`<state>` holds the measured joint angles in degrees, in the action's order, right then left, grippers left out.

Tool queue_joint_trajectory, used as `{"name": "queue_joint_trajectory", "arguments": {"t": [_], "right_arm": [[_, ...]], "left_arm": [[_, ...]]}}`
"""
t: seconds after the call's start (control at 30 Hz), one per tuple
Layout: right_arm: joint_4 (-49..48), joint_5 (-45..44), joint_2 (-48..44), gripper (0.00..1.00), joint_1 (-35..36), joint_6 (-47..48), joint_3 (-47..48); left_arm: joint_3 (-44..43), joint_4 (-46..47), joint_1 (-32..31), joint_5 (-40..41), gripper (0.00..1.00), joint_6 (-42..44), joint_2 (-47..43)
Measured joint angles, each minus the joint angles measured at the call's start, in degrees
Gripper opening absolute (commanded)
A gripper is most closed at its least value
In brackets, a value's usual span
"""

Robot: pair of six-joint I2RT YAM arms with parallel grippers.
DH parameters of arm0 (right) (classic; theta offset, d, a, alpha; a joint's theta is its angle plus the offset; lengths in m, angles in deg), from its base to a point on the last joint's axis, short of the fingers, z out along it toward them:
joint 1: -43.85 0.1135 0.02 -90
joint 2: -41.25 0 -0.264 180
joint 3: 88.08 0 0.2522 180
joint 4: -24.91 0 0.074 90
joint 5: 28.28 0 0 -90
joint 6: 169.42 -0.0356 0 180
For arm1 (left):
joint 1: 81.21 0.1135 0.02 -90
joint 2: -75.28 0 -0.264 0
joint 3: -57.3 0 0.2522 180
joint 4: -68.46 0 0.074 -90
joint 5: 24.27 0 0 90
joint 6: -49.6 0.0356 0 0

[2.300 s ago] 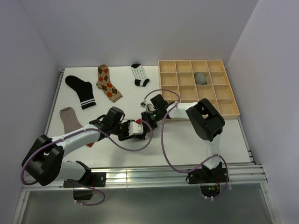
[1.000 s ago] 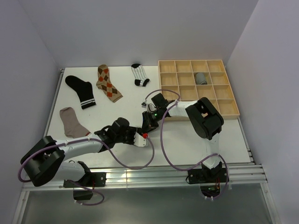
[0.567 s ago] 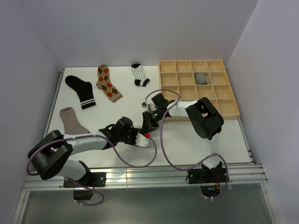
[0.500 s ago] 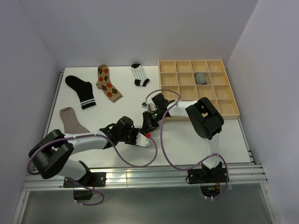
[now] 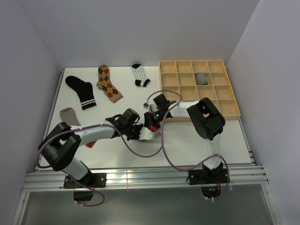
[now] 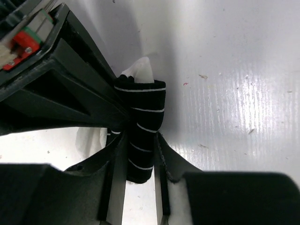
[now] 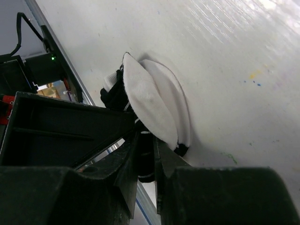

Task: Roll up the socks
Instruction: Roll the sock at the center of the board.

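Observation:
A black sock with thin white stripes and a white end (image 6: 142,123) is bunched into a roll on the table. Both grippers pinch it from opposite sides. My left gripper (image 5: 143,132) is shut on the black roll, with its fingers (image 6: 115,178) on either side. My right gripper (image 5: 151,123) is shut on the same sock (image 7: 149,107), whose white end bulges above the jaws. In the top view the grippers hide this sock. Four other socks lie flat: black with white bands (image 5: 80,91), tan-orange argyle (image 5: 108,83), black-and-white striped (image 5: 139,75) and taupe (image 5: 69,115).
The wooden grid tray (image 5: 187,93) stands at the back right. A rolled grey sock (image 5: 201,78) sits in one of its cells. The left arm lies across the table's left front. Purple cables loop near both grippers.
My left gripper has shifted right and back towards the right gripper, and its forearm has swung further onto the table. The right gripper has barely moved.

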<state>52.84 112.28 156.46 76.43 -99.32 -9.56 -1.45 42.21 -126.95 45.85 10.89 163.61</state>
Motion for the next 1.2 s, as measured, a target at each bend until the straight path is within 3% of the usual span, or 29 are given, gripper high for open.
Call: {"name": "queue_joint_trajectory", "arguments": {"t": [0.2, 0.3, 0.7, 0.9, 1.2], "right_arm": [[-4.0, -2.8, -3.7, 0.5, -0.2, -1.3, -4.7], [-6.6, -6.3, -9.0, 0.56, 0.0, -2.6, -9.4], [-17.4, -27.3, -38.0, 0.58, 0.4, -8.8, -32.1], [-20.6, -38.6, -51.0, 0.59, 7.0, -8.2, -39.3], [-21.4, -54.2, -50.4, 0.59, 22.3, -2.6, -38.2]], "left_arm": [[-6.4, -8.1, 2.7, -6.4, 0.11, 0.1, 3.9], [-9.7, -13.0, 5.0, -11.5, 0.1, 0.5, 5.9], [-23.2, -37.4, 11.8, -23.0, 0.08, 6.1, 17.5], [-32.5, -48.9, 13.7, -27.5, 0.05, 8.5, 27.0], [-41.2, -59.0, 14.9, -30.2, 0.04, 8.7, 35.7]]}}
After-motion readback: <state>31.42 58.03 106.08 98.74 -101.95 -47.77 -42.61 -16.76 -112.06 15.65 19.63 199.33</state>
